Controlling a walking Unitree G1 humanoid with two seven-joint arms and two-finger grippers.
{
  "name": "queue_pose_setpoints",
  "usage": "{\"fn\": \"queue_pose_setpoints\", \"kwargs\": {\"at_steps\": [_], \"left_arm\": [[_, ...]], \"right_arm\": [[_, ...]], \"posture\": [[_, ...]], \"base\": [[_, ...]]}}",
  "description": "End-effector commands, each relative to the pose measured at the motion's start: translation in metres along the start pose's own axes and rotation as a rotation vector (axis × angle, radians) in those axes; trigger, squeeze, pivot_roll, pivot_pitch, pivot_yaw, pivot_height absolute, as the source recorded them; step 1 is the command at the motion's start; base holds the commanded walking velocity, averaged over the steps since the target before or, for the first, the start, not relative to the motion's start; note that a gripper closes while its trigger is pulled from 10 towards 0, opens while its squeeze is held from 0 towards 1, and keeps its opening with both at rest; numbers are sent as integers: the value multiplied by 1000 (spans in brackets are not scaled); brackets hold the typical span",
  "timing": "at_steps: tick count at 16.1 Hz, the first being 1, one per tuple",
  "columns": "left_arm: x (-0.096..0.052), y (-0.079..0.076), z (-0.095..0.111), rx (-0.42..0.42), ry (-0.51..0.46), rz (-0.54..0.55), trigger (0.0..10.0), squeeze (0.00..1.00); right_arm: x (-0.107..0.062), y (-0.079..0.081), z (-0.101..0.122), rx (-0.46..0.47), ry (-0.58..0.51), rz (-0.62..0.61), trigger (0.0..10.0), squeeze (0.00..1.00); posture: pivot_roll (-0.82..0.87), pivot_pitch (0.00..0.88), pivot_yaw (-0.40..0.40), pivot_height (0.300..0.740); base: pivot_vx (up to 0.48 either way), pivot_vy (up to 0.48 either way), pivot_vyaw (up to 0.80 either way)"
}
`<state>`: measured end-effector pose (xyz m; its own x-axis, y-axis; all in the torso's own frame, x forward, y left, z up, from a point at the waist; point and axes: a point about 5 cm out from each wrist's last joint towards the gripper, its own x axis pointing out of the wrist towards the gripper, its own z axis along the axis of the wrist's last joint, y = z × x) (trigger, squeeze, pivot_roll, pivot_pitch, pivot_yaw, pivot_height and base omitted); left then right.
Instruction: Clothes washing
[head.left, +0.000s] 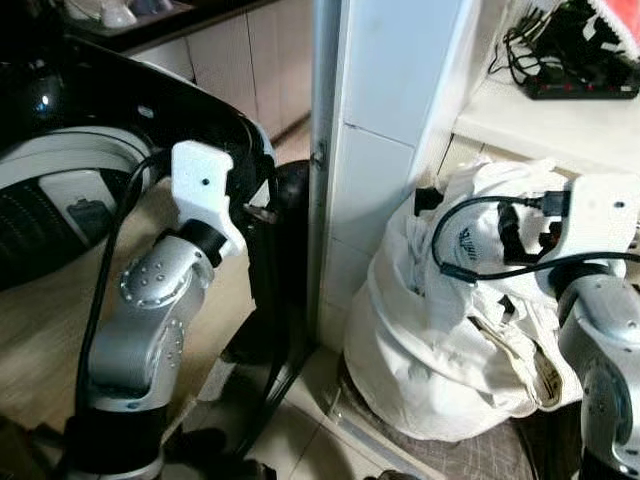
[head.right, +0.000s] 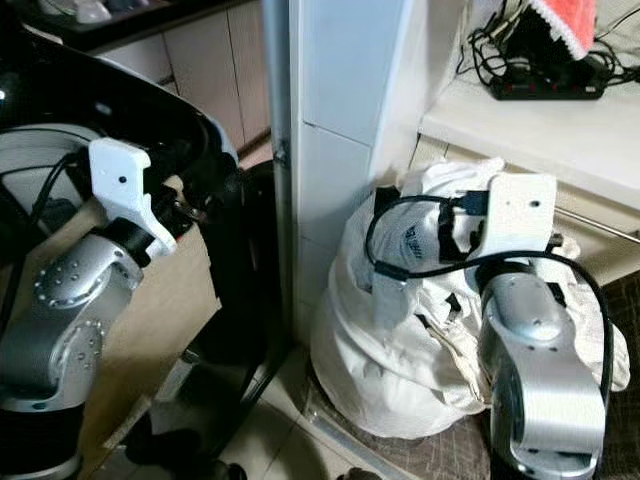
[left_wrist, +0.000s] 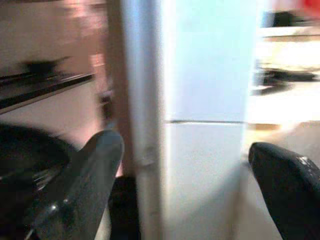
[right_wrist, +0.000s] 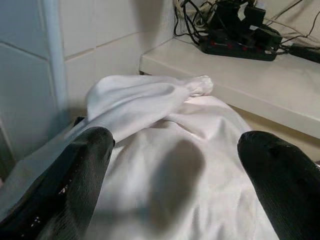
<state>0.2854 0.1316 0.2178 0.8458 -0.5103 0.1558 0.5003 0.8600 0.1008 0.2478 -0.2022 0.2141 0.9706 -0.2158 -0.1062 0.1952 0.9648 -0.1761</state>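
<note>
A heap of white clothes (head.left: 430, 340) lies on the floor against a white tiled pillar (head.left: 380, 120). My right gripper (right_wrist: 177, 147) hovers just above the heap, open, its two black fingers spread wide over the white cloth (right_wrist: 165, 125) with nothing held. My left gripper (left_wrist: 185, 165) is raised at the left, also open and empty, pointing toward the pillar's metal-edged corner (left_wrist: 145, 125). A black, rounded washing machine (head.left: 60, 110) with a grey ring stands at the far left, behind my left arm (head.left: 150, 300).
A white ledge (head.left: 530, 125) above the clothes carries a black power strip (head.left: 580, 85) and tangled cables. Kitchen cabinets (head.left: 240, 60) stand at the back. A grey mat (head.left: 470, 455) lies under the heap. Black cables run down by my left arm.
</note>
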Motion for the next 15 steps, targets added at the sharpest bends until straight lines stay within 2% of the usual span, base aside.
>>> {"fn": "queue_pose_setpoints", "kwargs": {"at_steps": [1,2,3,4,7,8,9,15], "left_arm": [[1,-10,4,-4,-18,-103,10000,0],[1,-15,1,-4,-8,-143,10000,0],[1,-19,-3,-5,7,-174,10000,0],[1,-27,-4,-22,10,-211,10000,0],[3,-36,-4,-16,-8,-223,10000,0],[4,-36,-5,-6,-5,-215,10000,0],[4,-36,-6,3,-2,-212,10000,0],[10,-31,-3,17,-15,-185,10000,0]], "right_arm": [[4,-7,-2,1,10,-15,10000,1000],[9,-11,-7,-11,31,-28,10000,1000],[14,-14,-12,-15,50,-36,10000,929],[21,-18,-20,-14,91,-33,10000,0],[27,-15,-35,17,173,40,10000,0],[28,-14,-38,42,174,68,7725,0],[29,-15,-39,50,174,76,0,0],[31,-15,-39,62,171,100,0,0]], "posture": [[-104,53,-1,740],[-105,51,-1,740],[-106,50,-3,740],[-102,46,-10,740],[-99,45,-12,740],[-97,49,-14,740],[-96,51,-17,740],[-101,71,-17,740]], "base": [[0,0,0],[0,0,0],[0,0,0],[0,0,0],[0,0,0],[0,0,0],[0,0,0],[0,0,0]]}}
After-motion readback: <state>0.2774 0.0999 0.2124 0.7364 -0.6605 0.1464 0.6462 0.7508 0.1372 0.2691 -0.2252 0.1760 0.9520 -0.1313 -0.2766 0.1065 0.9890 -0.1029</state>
